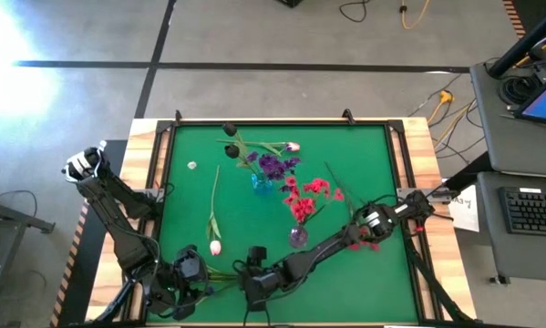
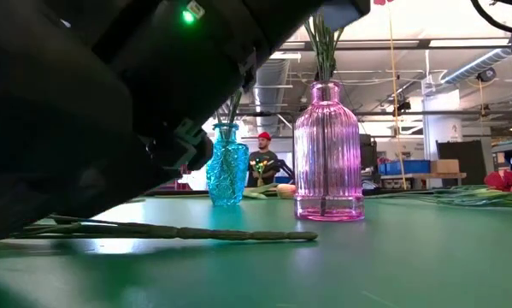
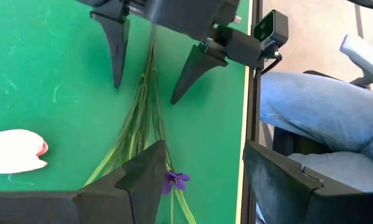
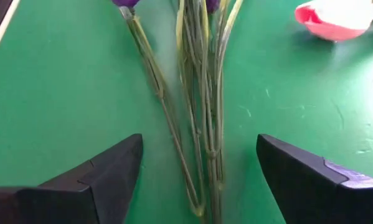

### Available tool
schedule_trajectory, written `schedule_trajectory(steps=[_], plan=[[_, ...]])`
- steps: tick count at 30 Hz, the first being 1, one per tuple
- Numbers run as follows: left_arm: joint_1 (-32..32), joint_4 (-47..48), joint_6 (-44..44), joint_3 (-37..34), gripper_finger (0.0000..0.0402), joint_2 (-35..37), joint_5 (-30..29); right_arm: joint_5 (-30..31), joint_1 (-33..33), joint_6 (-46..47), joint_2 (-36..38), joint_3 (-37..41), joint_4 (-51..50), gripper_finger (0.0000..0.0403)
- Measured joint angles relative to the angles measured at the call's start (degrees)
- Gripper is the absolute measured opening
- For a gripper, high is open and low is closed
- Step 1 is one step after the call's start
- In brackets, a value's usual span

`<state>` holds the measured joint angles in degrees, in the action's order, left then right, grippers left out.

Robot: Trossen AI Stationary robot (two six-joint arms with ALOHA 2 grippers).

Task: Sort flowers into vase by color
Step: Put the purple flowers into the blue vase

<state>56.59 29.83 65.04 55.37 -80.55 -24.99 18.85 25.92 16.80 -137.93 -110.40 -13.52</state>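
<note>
Right wrist view shows the right end effector (image 4: pixel 198 180) spread wide astride the purple flowers' stems (image 4: pixel 202 106) lying flat on the green table (image 4: pixel 61 93), near the left end effector (image 3: pixel 202 180), also open, gripping nothing.

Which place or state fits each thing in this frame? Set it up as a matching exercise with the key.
Things:
1. blue vase
2. pink vase
3. white-pink tulip nearest the arms
4. right gripper

States:
A. lies flat on the green mat
B. holds red blossoms
C. open, astride loose green stems
D. holds purple blossoms

Pairs: 1-D, 2-B, 3-A, 4-C
</note>
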Motion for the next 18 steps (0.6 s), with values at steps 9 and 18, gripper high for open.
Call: schedule_trajectory(steps=[9,18], plan=[[0.0,0.0,0.0,0.0,0.0203,0.0,0.0,-1.7,-0.9,1.8,0.3,3.5,3.4,0.0294],[0.0,-0.5,-3.4,1.6,0.0203,0.0,-8.4,-3.9,-1.9,1.7,0.3,3.8,3.5,0.0222]])
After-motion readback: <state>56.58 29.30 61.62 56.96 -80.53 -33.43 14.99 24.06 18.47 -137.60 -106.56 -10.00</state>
